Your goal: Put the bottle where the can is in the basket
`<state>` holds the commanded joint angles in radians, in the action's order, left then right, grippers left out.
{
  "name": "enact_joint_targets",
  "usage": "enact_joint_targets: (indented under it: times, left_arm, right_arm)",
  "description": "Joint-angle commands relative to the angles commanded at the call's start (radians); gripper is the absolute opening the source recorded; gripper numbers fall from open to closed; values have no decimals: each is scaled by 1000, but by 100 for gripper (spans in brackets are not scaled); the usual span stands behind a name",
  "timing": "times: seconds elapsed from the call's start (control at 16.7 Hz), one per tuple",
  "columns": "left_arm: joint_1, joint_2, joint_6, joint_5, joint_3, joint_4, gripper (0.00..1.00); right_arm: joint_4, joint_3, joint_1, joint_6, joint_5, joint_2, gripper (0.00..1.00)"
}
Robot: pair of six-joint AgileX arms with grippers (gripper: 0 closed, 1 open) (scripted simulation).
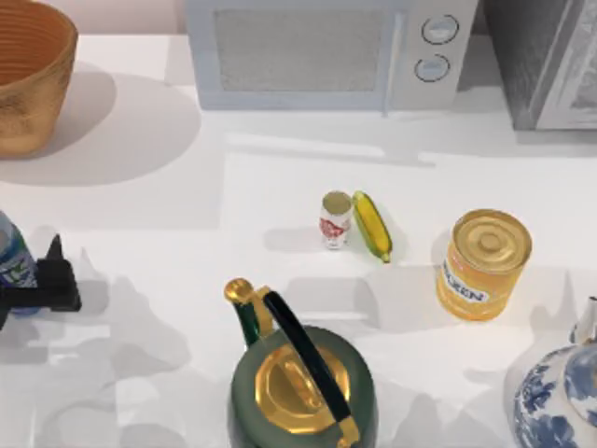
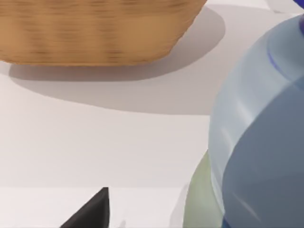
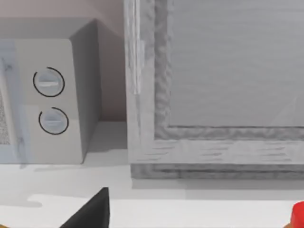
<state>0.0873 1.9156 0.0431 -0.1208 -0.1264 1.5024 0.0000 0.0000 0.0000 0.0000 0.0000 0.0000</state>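
Left pincer [image 1: 23, 289] sits at the top view's 9 o'clock edge, low over the bench [image 1: 187, 215]. The bottle [image 1: 13, 257] stands upright right at it, touching or nearly so; I cannot tell whether the fingers are clenched on it or released. In the left wrist view the bottle [image 2: 259, 142] looms large and close, one dark fingertip [image 2: 92, 211] beside it, with the basket wall [image 2: 95, 33] beyond over bare bench.

Near edge, about 6 o'clock: a dark green kettle [image 1: 303, 387] with gold lid and spout. At 4 to 5 o'clock, a blue-and-white teapot [image 1: 560, 401], cut by the frame edge.

Centre, slightly toward 3 o'clock: the can [image 1: 335, 220] stands upright on the bench, not in the basket. A banana lies just beside it on the 3 o'clock side, touching or almost. Further toward 3 o'clock, well apart, a yellow-orange tin [image 1: 482, 264] with gold lid.

Far 10 to 11 o'clock corner: the basket [image 1: 33, 79], upright, well apart from both can and bottle.

Far edge, 12 o'clock: a white microwave [image 1: 322, 51] with two dials; at 1 to 2 o'clock, a grey cabinet [image 1: 546, 61].

Right wrist view: microwave dials [image 3: 50, 102], the grey cabinet front [image 3: 218, 85], one dark fingertip [image 3: 92, 211]. Right pincer state: cannot tell.
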Motion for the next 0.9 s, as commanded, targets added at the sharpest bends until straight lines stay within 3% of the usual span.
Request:
enact_joint_targets:
  times: [0.12, 0.9]
  left_arm:
    - [0, 0, 0, 0, 0, 0, 100]
    - [0, 0, 0, 0, 0, 0, 2]
  right_arm:
    - [0, 0, 0, 0, 0, 0, 100]
    - [0, 0, 0, 0, 0, 0, 100]
